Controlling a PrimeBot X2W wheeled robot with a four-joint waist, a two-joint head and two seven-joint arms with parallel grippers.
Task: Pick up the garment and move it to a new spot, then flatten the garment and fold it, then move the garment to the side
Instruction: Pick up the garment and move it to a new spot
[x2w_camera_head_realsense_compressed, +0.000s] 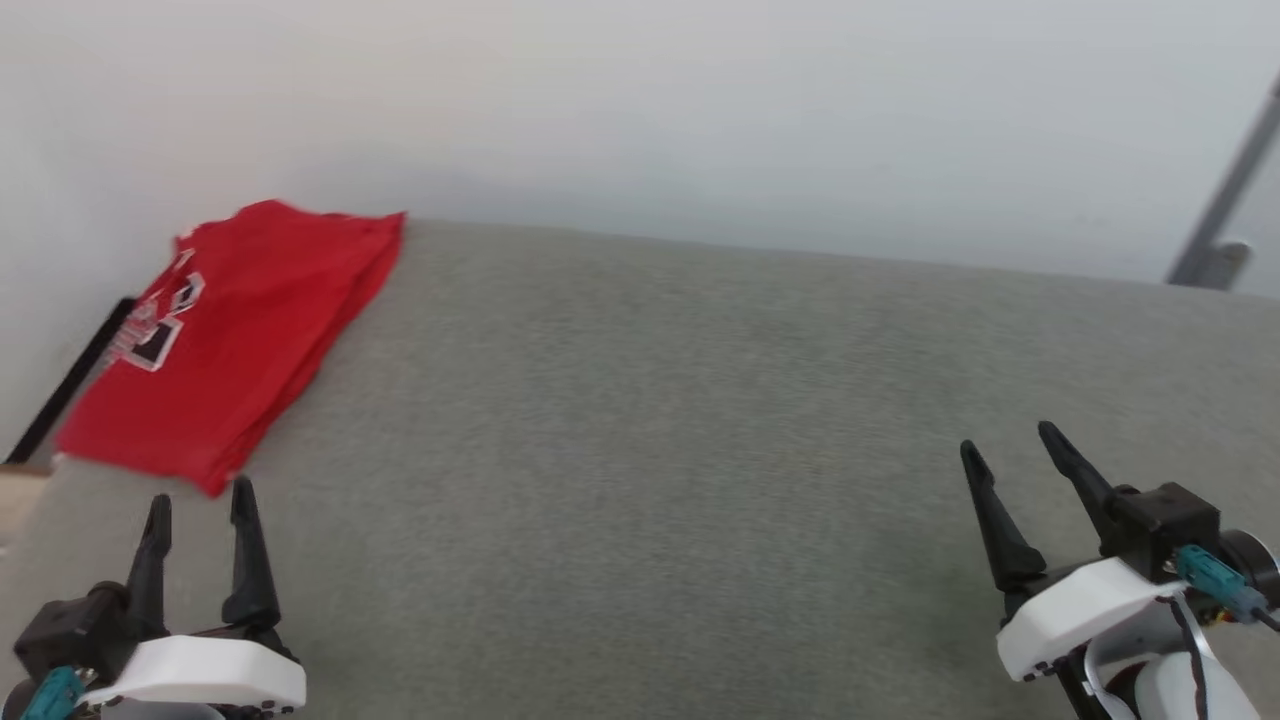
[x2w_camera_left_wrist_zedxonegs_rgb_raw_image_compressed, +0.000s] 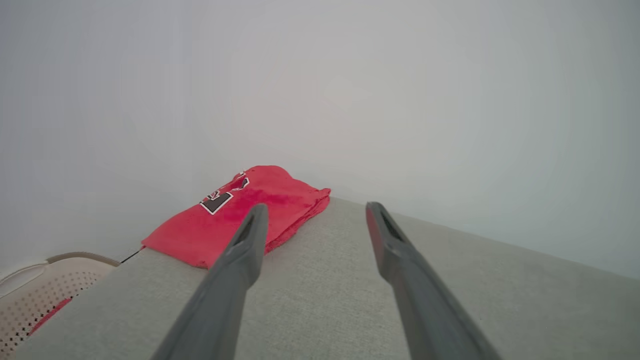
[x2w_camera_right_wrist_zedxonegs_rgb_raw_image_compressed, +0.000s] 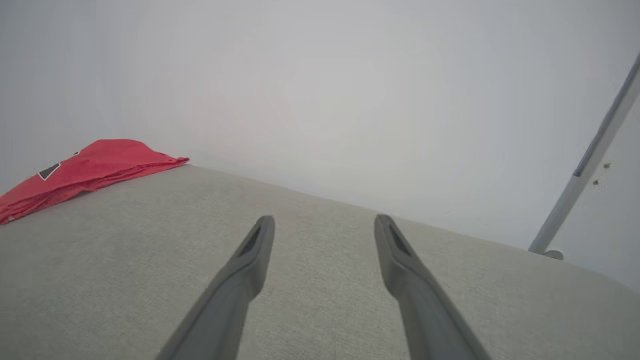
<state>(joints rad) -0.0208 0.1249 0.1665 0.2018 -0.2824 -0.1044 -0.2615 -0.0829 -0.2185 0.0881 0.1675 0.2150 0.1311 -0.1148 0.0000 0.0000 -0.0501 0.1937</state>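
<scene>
Lying folded at the far left corner of the grey counter (x2w_camera_head_realsense_compressed: 650, 450), the red jersey (x2w_camera_head_realsense_compressed: 230, 330) seems already set aside, which would explain why the left pincer (x2w_camera_head_realsense_compressed: 200, 493) and right pincer (x2w_camera_head_realsense_compressed: 1006, 437) hover open, holding nothing.

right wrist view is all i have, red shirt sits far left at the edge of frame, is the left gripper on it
Observer: No. In the head view the left gripper hangs open and empty, close beside the garment's near corner.
Operator: is it folded
Observer: Yes, a flat rectangle at the grey surface's far left corner.
Operator: anything past that end
Observer: A pale perforated basket stands beside the surface, something red inside.
</scene>
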